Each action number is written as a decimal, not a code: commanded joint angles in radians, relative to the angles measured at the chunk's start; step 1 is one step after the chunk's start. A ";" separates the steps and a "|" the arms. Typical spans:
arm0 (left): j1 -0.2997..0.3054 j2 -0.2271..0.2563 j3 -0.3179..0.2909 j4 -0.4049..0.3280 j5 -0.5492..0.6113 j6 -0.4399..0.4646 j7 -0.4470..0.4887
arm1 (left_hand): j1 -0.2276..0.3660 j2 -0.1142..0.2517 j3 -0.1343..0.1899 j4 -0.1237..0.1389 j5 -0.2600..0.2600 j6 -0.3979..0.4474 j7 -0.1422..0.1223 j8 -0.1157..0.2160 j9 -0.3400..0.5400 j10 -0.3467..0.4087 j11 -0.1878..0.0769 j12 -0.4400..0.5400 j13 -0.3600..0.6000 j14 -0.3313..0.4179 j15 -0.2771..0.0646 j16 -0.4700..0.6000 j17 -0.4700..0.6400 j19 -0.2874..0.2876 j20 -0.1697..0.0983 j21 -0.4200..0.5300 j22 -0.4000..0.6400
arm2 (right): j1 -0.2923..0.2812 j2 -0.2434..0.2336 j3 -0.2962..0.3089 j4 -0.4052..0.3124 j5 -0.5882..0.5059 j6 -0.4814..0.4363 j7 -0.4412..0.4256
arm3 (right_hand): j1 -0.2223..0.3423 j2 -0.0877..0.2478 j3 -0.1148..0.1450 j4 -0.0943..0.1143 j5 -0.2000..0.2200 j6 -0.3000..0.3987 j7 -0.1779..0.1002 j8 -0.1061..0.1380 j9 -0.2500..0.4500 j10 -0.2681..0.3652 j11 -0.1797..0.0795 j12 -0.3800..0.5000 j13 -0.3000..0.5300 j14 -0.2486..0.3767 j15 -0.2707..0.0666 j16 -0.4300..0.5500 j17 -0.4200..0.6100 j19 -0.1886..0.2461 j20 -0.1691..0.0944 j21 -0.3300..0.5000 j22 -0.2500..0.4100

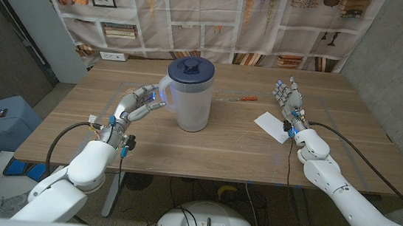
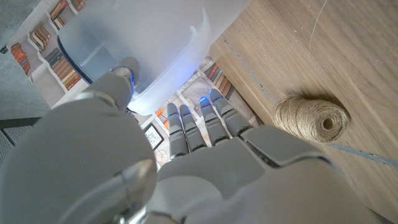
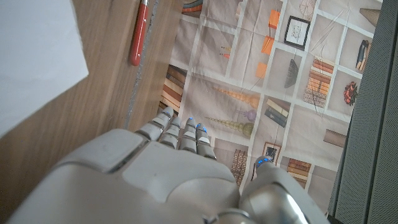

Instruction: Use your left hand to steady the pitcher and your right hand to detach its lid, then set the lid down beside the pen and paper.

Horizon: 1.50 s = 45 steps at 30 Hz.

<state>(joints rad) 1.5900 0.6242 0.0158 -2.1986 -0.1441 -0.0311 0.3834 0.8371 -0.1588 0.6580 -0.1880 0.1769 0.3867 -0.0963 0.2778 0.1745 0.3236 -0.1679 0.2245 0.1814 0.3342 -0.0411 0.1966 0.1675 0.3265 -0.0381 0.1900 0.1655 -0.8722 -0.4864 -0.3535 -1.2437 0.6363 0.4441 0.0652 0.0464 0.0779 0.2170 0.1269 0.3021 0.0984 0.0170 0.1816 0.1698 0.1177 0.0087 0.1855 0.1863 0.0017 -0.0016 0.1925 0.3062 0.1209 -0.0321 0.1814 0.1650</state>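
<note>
A: Item 1, far left?
B: Left hand [image 1: 137, 104], above the tabletop [image 1: 220, 148] just beside the pitcher [image 1: 190, 97]. Fingers [image 1: 146, 108] curled toward the handle side, tips at or v. near it. Left wrist view: fingers [image 2: 198, 121] extended under the pitcher's [image 2: 140, 43] translucent wall, thumb up against it. Firm grip or just contact? Can't tell.

A: Item 2?
B: Twine ball [image 2: 313, 117], tan, on the wood near the left hand [image 2: 186, 168], seen in left wrist view.

A: Item 3, centre?
B: Pitcher, translucent white, upright, mid-tabletop. Lid [image 1: 190, 69], dark blue, seated on top, not detached.

A: Item 4?
B: Pen [image 1: 246, 97], red/orange, lying flat to the right of the pitcher, apart from it. Also in right wrist view [image 3: 138, 33].

A: Item 5?
B: Paper [image 1: 274, 126], white sheet, flat, near the pen and touching or just beside the right wrist. Corner visible in right wrist view [image 3: 34, 59].

A: Item 6, right?
B: Right hand [image 1: 290, 101], open, holding nothing, fingers straight and apart, well clear of the pitcher. Right wrist view [image 3: 180, 168] agrees: nothing in it.

A: Backdrop?
B: Printed bookshelf cloth [image 1: 218, 18] behind the tabletop.
</note>
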 commanded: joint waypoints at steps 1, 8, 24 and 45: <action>-0.028 -0.037 0.059 0.028 0.051 -0.020 0.083 | 0.020 -0.003 -0.011 0.002 -0.004 0.013 -0.002 0.004 0.005 0.016 -0.004 0.004 0.003 0.017 -0.159 0.007 0.001 0.014 -0.036 0.007 0.003 | 0.019 0.012 -0.003 0.046 0.007 0.023 0.031 | -0.001 0.017 0.007 0.000 0.005 0.006 -0.002 0.006 0.003 -0.002 -0.001 0.005 0.001 0.002 0.007 0.005 0.000 -0.001 0.006 0.004 0.003; -0.058 -0.042 0.089 0.052 0.054 -0.019 0.096 | 0.028 -0.004 -0.018 0.003 -0.005 0.012 -0.003 0.000 0.005 0.018 -0.003 0.000 0.003 0.025 -0.161 0.006 0.001 0.016 -0.036 0.006 0.003 | 0.013 0.011 -0.002 0.040 0.007 0.028 0.031 | -0.002 0.017 0.007 0.001 0.006 0.008 -0.008 0.006 0.003 -0.003 -0.002 0.004 0.001 0.002 0.008 0.006 -0.003 -0.001 0.013 0.004 0.003; -0.082 -0.046 0.122 0.067 0.054 -0.005 0.135 | 0.061 0.007 -0.050 0.008 -0.003 0.047 0.007 -0.004 0.004 0.068 -0.005 0.001 0.002 0.074 -0.161 0.007 0.001 0.042 -0.040 0.008 0.003 | 0.010 0.008 0.004 0.042 0.021 0.030 0.044 | -0.005 0.017 0.006 0.002 0.008 0.013 -0.011 0.006 0.003 -0.003 -0.003 0.005 0.001 0.001 0.011 0.007 -0.008 -0.001 0.025 0.005 0.003; -0.121 -0.063 0.166 0.091 0.079 0.001 0.194 | 0.144 0.052 -0.123 0.016 0.003 0.162 0.020 -0.020 0.004 0.210 -0.001 0.009 0.000 0.210 -0.165 0.015 0.004 0.127 -0.087 0.020 0.006 | 0.010 0.006 0.010 0.050 0.031 0.037 0.062 | -0.009 0.017 0.004 0.005 0.010 0.021 -0.014 0.006 0.002 -0.003 -0.003 0.006 0.001 0.002 0.009 0.010 -0.015 0.001 0.036 0.007 0.003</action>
<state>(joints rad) 1.4885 0.5726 0.1576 -2.1195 -0.0799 -0.0342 0.5451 0.9676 -0.1117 0.5436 -0.1737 0.1769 0.5385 -0.0799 0.2631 0.1744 0.5136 -0.1707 0.2245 0.1815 0.5213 -0.0483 0.2051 0.1677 0.4388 -0.0466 0.2035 0.1692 -0.8625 -0.4791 -0.3466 -1.1993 0.6617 0.4765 0.1174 0.0370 0.0873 0.2170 0.1269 0.3078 0.1124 0.0031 0.1854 0.1698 0.1178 0.0088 0.1855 0.1866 0.0018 -0.0016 0.1965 0.2924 0.1175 0.0003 0.1813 0.1649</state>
